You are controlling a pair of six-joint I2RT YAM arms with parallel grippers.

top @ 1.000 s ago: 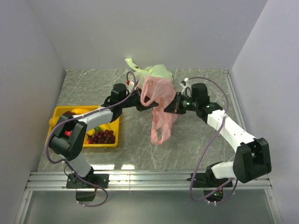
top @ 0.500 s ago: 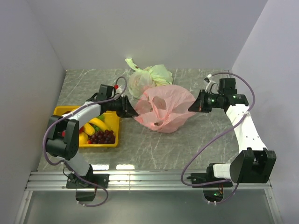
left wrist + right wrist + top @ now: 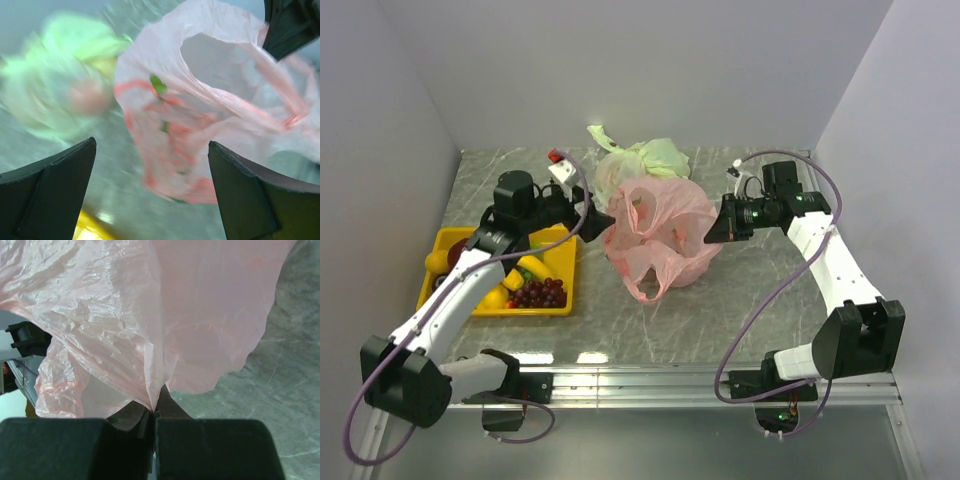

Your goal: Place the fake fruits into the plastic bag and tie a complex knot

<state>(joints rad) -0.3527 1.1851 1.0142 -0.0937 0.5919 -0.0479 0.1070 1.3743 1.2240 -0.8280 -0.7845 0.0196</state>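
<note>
The plastic bag sits near the middle of the table, puffed up, its mouth and one handle loop gaping toward the left arm. A lobe of the bag droops onto the marble at its 6 o'clock.

At the bag's 3 o'clock, the right tool is clamped together on a gathered pleat of the pink film. The right wrist view shows that pleat pinched tight between the two black fingers, with the plastic bag fanning out above them.

At the bag's 9 o'clock, the left tool stands with its jaws wide apart and nothing in them, just beside the film. In the left wrist view the plastic bag lies beyond the spread fingers. Green and red patches show on the film, but the blur hides whether they are contents or print.

A yellow tray lies at 8 o'clock on the table and holds the fake fruits: yellow bananas, a dark purple grape bunch and a round yellow piece.

A knotted pale green-and-white bag rests at the pink bag's 12 o'clock, touching it or nearly so.
</note>
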